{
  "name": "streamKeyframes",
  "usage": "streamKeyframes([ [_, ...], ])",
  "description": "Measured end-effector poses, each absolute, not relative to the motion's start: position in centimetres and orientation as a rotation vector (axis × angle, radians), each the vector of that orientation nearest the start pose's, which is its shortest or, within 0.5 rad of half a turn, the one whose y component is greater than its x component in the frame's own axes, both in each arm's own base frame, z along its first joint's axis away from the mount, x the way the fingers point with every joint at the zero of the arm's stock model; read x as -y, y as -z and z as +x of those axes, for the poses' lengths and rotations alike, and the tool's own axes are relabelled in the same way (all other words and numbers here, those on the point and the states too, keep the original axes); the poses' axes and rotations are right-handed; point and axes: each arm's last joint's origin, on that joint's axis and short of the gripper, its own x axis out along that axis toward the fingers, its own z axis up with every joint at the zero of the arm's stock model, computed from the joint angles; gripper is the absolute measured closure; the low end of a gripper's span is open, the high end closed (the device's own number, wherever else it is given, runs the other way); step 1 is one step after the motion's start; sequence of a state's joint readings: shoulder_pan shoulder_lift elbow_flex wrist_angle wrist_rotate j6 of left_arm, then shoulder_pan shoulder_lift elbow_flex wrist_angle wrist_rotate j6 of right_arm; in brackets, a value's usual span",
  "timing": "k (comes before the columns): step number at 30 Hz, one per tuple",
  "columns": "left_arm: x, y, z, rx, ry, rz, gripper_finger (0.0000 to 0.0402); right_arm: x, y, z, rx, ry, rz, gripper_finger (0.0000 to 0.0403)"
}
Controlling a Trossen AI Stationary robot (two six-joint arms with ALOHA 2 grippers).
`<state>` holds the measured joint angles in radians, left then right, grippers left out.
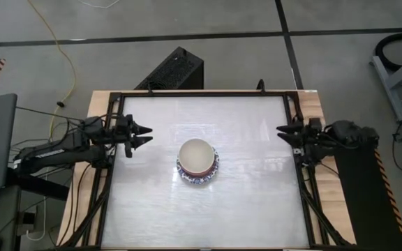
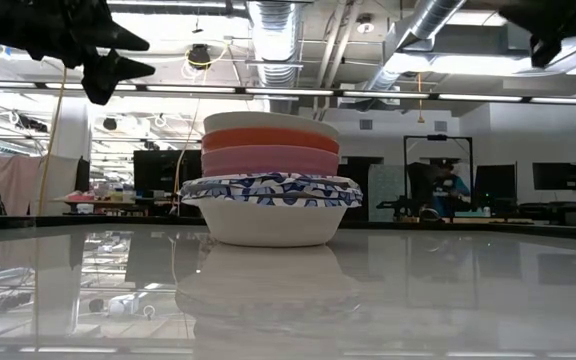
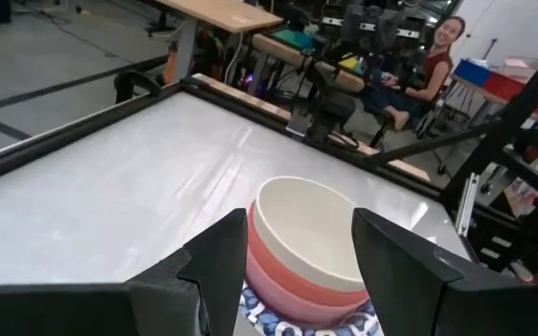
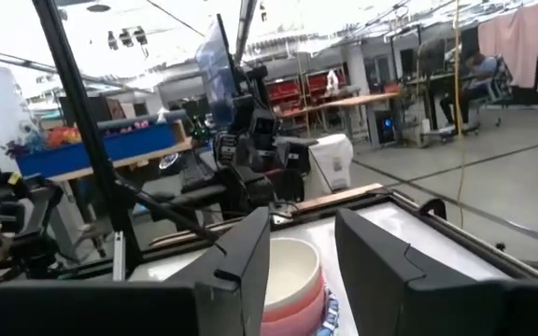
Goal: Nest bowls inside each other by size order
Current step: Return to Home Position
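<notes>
The bowls stand nested in one stack at the table's middle. The blue-and-white patterned bowl is at the bottom, resting on the table. The pink bowl, the red bowl and the cream-white bowl sit inside, one above the other. The stack also shows in the left wrist view and the right wrist view. My left gripper is open and empty, raised at the table's left. My right gripper is open and empty, raised at the table's right edge.
A dark frame runs around the table. A black box stands beyond the far edge. People sit at desks in the room behind. The white tabletop lies bare around the stack.
</notes>
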<state>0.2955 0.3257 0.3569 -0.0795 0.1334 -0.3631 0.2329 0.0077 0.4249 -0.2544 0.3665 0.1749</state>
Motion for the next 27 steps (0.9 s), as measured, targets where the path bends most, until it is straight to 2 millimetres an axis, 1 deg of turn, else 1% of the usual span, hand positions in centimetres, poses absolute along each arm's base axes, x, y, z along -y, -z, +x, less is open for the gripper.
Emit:
streamKeyframes([
  [3, -2.8, -25.1, 10.6, -0.017, -0.172, -0.374, 0.0219, -0.3, -25.8, 6.1, 0.156, 0.151, 0.221, 0.0258],
  [5, -2.8, -25.1, 10.6, -0.018, -0.169, -0.382, 0.0219, -0.4, -24.1, 6.9, 0.136, 0.178, 0.216, 0.0258],
  [8, -2.8, -25.0, 10.6, -0.027, -0.160, -0.392, 0.0219, -0.6, -22.6, 7.7, 0.160, 0.197, 0.251, 0.0258],
  [12, -2.8, -24.7, 10.6, -0.061, -0.165, -0.409, 0.0219, -0.7, -20.7, 8.5, 0.132, 0.198, 0.295, 0.0258],
  [16, -2.8, -24.4, 10.5, -0.080, -0.167, -0.418, 0.0219, -0.8, -20.3, 8.7, 0.168, 0.194, 0.310, 0.0258],
  [20, -2.8, -24.1, 10.6, -0.080, -0.163, -0.421, 0.0219, -0.8, -19.5, 8.9, 0.155, 0.195, 0.306, 0.0258],
  [24, -2.8, -21.8, 11.1, -0.063, -0.136, -0.463, 0.0219, -0.9, -19.4, 9.0, 0.151, 0.190, 0.307, 0.0258],
  [27, -2.8, -20.2, 11.3, -0.037, -0.098, -0.500, 0.0219, -1.1, -19.4, 9.0, 0.142, 0.120, 0.291, 0.0261],
])
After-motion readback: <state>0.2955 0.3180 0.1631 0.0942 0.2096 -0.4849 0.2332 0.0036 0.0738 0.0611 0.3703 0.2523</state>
